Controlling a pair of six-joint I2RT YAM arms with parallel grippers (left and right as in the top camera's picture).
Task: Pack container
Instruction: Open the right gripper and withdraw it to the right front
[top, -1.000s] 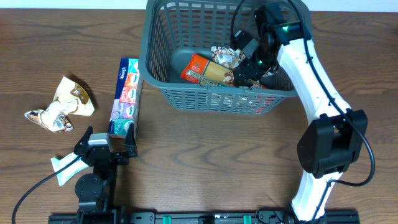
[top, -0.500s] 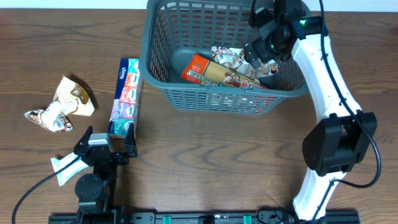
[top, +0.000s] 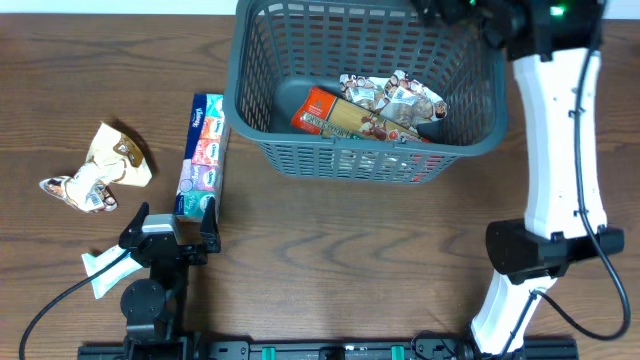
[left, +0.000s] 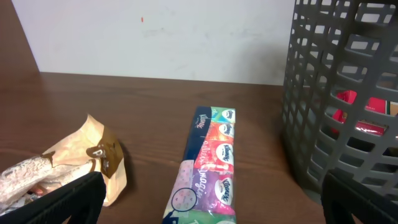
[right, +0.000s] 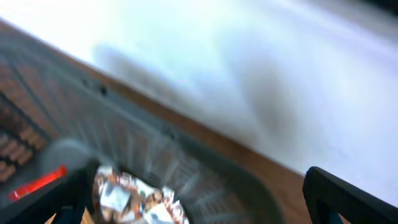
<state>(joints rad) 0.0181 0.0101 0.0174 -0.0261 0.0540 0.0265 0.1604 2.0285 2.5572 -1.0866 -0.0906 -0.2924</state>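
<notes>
The dark grey-blue lattice container stands at the back middle of the table. Inside it lie an orange packet and silver-brown snack packets. My right gripper is high over the container's far right corner, partly cut off by the frame edge. In the blurred right wrist view its fingers are wide open and empty above the container rim and the snack packets. My left gripper is open and empty, just short of a colourful tissue pack, which also shows in the left wrist view.
Crumpled beige and silver packets lie at the left and also show in the left wrist view. A white piece lies beside the left arm's base. The container wall rises right of the tissue pack.
My right gripper has risen out of the container and moved back and to the right. The silver-brown snack packets stay in the container. The left arm has not moved.
</notes>
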